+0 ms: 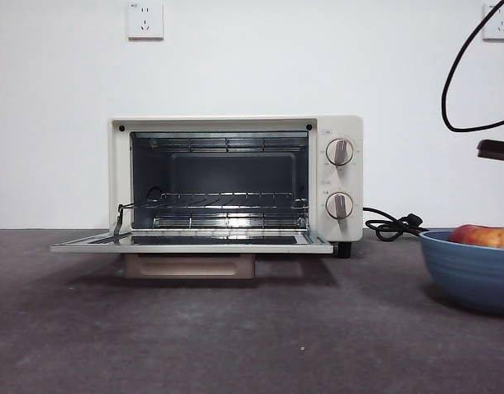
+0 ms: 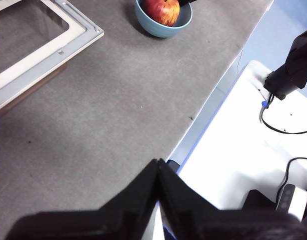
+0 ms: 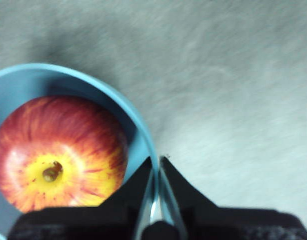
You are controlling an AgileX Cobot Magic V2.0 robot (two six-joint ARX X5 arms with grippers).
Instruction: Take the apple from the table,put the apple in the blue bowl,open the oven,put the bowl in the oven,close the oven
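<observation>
The cream oven stands at the back of the table with its door folded down flat and a wire rack inside. To its right sits the blue bowl with the red-and-yellow apple in it. In the right wrist view my right gripper is shut on the bowl's rim, right beside the apple. My left gripper is shut on nothing, above the table's near edge. From there I see the bowl, the apple and the open door.
The oven's black power cord lies coiled between the oven and the bowl. A black cable loops at the upper right. A white surface with cables adjoins the table's edge. Wall sockets are behind.
</observation>
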